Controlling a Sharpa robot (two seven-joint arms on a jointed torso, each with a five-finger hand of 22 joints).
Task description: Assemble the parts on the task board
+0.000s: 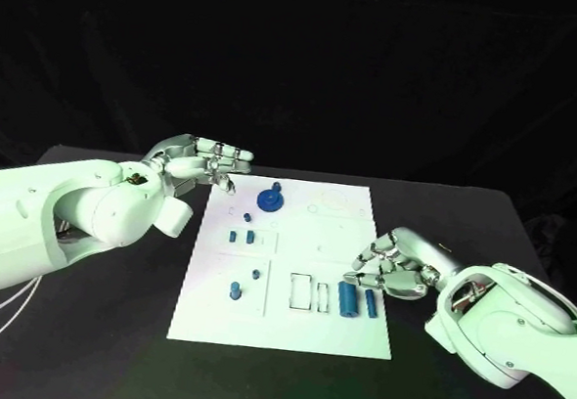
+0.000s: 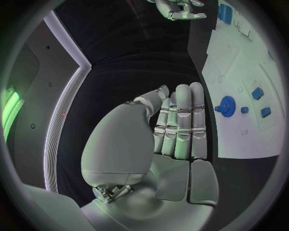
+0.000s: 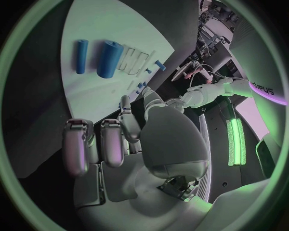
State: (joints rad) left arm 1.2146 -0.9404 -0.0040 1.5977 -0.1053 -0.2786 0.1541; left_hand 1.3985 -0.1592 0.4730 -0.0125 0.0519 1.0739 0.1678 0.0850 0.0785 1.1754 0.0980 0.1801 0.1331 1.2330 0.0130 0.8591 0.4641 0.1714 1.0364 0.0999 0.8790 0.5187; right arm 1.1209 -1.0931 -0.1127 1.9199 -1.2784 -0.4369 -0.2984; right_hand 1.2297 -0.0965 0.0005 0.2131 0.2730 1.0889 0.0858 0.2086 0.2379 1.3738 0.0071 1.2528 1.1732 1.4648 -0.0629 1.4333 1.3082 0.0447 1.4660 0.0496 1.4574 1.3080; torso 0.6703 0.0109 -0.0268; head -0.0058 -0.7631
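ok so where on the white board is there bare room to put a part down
The near strip of the task board, below the blue cylinders and outlined slots, is bare. So is the middle right, between the gear and the right hand. The left column of small blue parts and the area by the cylinders are crowded.

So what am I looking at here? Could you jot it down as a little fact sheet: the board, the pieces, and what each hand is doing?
Surface: black table
Board: white flat task board, mid-table
Pieces: blue gear-shaped part at the board's far end; large blue cylinder with a thinner blue cylinder beside it near the right edge; small blue pieces between
Left hand: beside the board's far left corner, holds nothing
Right hand: at the board's right edge by the cylinders, fingers curled, holds nothing
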